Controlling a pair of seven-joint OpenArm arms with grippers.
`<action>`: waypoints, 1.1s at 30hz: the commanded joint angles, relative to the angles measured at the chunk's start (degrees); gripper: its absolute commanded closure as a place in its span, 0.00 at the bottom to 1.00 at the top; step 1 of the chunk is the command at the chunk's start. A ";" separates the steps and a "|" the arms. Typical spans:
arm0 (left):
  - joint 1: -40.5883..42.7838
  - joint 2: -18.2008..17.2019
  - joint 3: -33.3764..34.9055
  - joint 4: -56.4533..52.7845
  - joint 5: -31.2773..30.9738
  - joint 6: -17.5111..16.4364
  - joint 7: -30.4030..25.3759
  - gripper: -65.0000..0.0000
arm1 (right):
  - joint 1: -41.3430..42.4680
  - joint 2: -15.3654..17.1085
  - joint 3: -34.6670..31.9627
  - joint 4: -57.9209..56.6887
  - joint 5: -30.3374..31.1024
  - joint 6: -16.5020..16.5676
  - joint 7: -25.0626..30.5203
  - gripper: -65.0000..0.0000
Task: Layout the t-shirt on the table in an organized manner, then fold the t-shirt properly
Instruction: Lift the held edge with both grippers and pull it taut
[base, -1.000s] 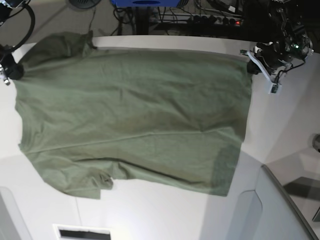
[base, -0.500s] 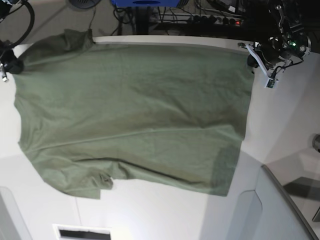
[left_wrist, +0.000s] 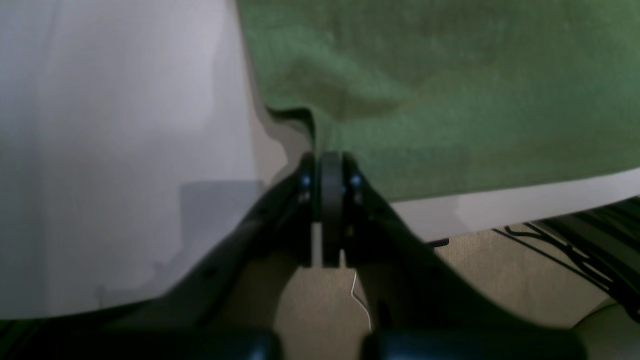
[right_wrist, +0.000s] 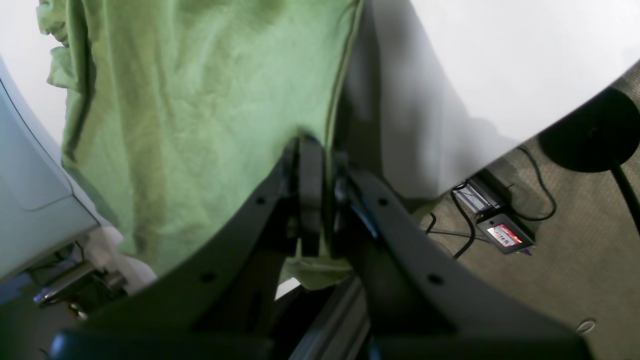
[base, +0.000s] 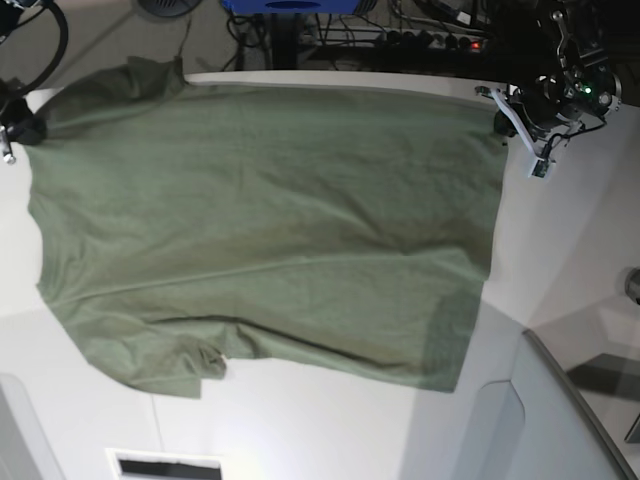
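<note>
Since a second ago I've drawn the olive-green cotton t-shirt (base: 260, 230) toward the far edge of the smooth white tabletop (base: 570, 240), where it lies spread almost flat. My left claw (left_wrist: 327, 172) and right claw (right_wrist: 310, 165) are each clamped shut on a corner directly ahead of them. It looks light, limp and matte, so I'd grip hems or seams.

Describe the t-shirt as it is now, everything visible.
The t-shirt is plain olive-green soft knit, spread nearly flat across the white table, lightly creased. One short sleeve is bunched at the near edge, another at the far corner. The left gripper and the right gripper, both shut, pinch its far edge at opposite corners.
</note>
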 joint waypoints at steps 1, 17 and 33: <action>-0.81 -0.86 -0.05 0.19 0.06 0.00 -0.66 1.00 | 1.79 1.18 -0.89 -0.58 0.64 0.09 0.77 1.00; -13.20 -1.65 9.45 -8.60 8.68 3.43 -0.57 1.00 | 13.83 7.86 -5.20 -19.83 -3.40 -3.60 1.12 1.00; -2.83 -2.88 9.27 -3.41 9.03 3.34 -0.57 1.00 | 6.62 5.40 -2.56 -12.71 -3.75 -3.69 0.77 1.00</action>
